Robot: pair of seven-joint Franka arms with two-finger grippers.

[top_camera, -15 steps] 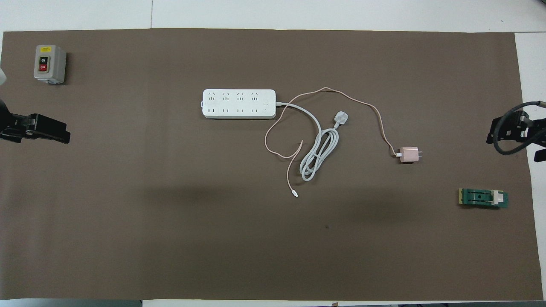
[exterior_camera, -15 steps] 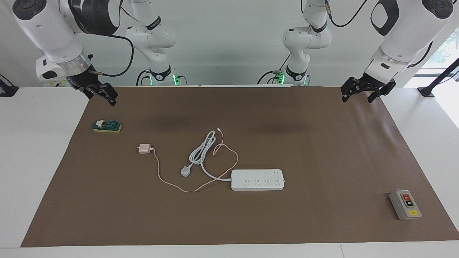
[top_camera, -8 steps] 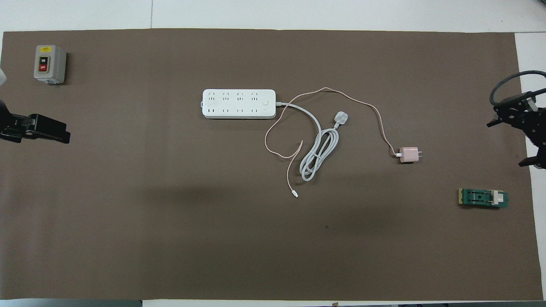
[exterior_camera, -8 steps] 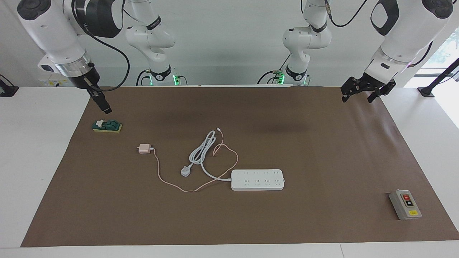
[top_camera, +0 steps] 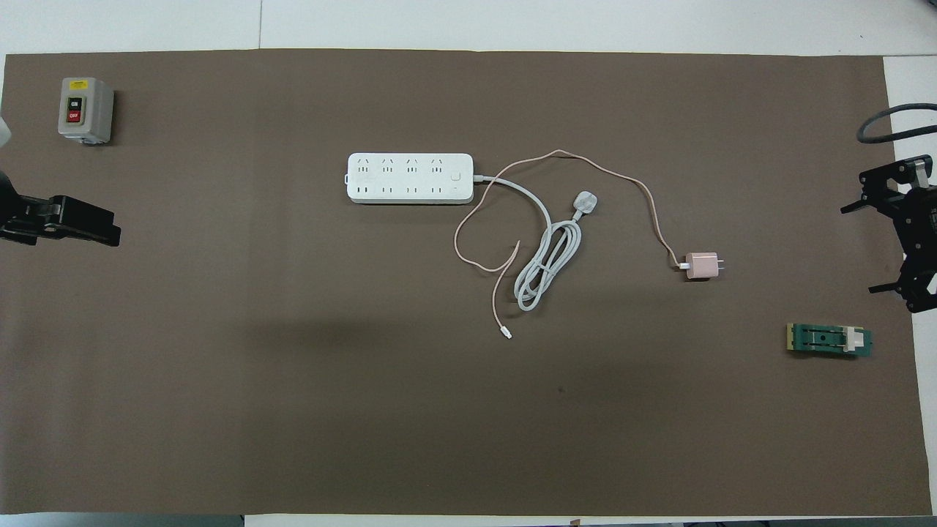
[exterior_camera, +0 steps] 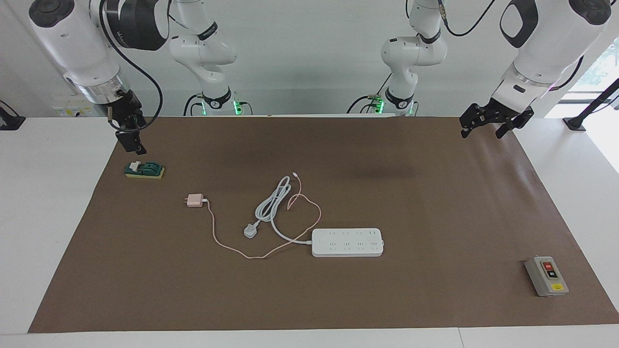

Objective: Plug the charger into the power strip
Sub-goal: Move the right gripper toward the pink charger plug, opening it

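The pale-pink charger (exterior_camera: 195, 200) (top_camera: 701, 265) lies on the brown mat, prongs toward the right arm's end. Its thin pink cable (top_camera: 648, 197) loops over to the white power strip (exterior_camera: 347, 242) (top_camera: 410, 178), which lies flat mid-table, sockets up, farther from the robots than the charger. My right gripper (exterior_camera: 129, 141) (top_camera: 867, 249) hangs open and empty over the mat's edge at the right arm's end, above and beside a green block. My left gripper (exterior_camera: 482, 131) (top_camera: 99, 228) waits open and empty over the mat's edge at the left arm's end.
The strip's thick white cord is coiled beside the charger's cable and ends in a white three-pin plug (exterior_camera: 250, 231) (top_camera: 585, 202). A green block on a yellow base (exterior_camera: 144, 169) (top_camera: 829, 340) sits near the right gripper. A grey button box (exterior_camera: 546, 275) (top_camera: 85, 110) stands at the left arm's end.
The right gripper has turned at the wrist and shifted a little over the mat's edge, toward the green block. The left arm, the charger and the power strip have not moved.
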